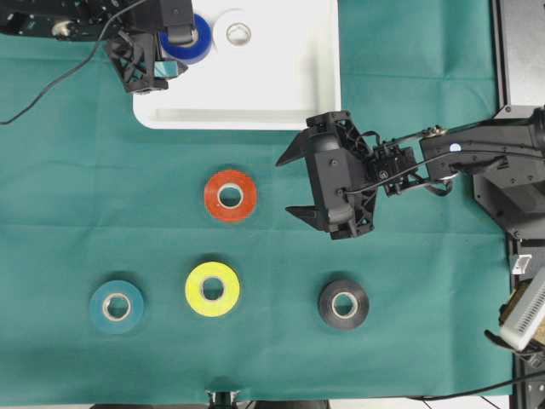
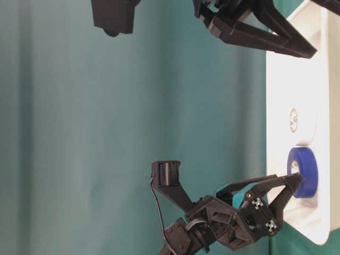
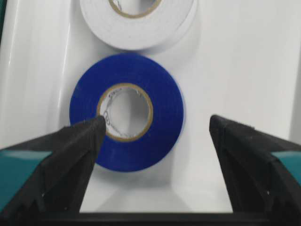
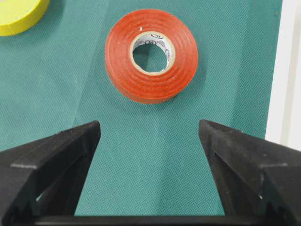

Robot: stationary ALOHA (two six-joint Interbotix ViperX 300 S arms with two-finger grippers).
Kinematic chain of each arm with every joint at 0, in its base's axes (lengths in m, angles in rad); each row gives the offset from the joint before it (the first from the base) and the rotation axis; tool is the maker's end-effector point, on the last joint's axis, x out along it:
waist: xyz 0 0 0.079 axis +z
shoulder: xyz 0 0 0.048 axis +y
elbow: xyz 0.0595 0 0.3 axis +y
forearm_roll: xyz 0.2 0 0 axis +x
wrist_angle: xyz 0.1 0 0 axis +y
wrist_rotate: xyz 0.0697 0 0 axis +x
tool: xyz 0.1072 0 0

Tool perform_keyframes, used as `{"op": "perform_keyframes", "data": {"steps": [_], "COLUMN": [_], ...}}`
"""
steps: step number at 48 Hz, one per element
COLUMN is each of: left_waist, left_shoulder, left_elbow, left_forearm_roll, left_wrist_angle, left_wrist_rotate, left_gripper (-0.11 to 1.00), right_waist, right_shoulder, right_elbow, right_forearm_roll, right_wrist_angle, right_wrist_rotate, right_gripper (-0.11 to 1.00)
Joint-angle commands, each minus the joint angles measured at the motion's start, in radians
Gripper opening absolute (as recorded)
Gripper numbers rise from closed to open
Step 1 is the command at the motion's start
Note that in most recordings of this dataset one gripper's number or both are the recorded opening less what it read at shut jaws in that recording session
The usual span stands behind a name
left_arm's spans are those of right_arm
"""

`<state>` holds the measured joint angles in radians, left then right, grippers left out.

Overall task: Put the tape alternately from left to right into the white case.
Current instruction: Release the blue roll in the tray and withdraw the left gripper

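In the white case (image 1: 281,94) a blue tape roll (image 1: 201,44) lies flat beside a white roll (image 1: 238,19). My left gripper (image 1: 180,51) hangs open over the blue roll (image 3: 164,108), one fingertip (image 3: 91,132) above its core, gripping nothing. The white roll (image 3: 141,37) is just beyond it. My right gripper (image 1: 285,186) stands open above the cloth, right of the red-orange roll (image 1: 213,196). In the right wrist view that roll (image 4: 183,56) lies ahead of the open jaws (image 4: 149,125). Yellow (image 1: 196,290), teal (image 1: 100,307) and black (image 1: 328,304) rolls lie along the front.
A green cloth (image 1: 426,256) covers the table. A black cable (image 1: 51,85) trails at the back left. The right arm's base and other equipment (image 1: 519,196) stand along the right edge. The case's rim (image 4: 287,70) shows behind the right gripper.
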<state>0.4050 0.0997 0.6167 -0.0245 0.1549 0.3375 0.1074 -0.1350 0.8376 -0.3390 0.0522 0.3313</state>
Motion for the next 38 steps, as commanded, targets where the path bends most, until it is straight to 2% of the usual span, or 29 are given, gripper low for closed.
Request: {"op": "perform_keyframes", "data": {"steps": [1, 14, 38], "left_waist": [-0.005, -0.066, -0.236], "left_shoulder": [-0.044, -0.121, -0.196], "left_elbow": [-0.009, 0.025, 0.101], "left_forearm_roll": [0.002, 0.002, 0.000], "left_wrist_angle": [0.002, 0.005, 0.005], "left_wrist_rotate": [-0.002, -0.003, -0.009], "left_gripper": [1.00, 1.00, 1.00], "right_waist": [0.003, 0.003, 0.003], "right_shoulder": [-0.011, -0.011, -0.011], "right_elbow": [-0.008, -0.008, -0.006], "right_forearm_roll": [0.000, 0.000, 0.002], "right_wrist_angle": [-0.011, -0.011, -0.011], "right_wrist_rotate": [0.002, 0.000, 0.000], "right_gripper": [0.83, 0.83, 0.83]}}
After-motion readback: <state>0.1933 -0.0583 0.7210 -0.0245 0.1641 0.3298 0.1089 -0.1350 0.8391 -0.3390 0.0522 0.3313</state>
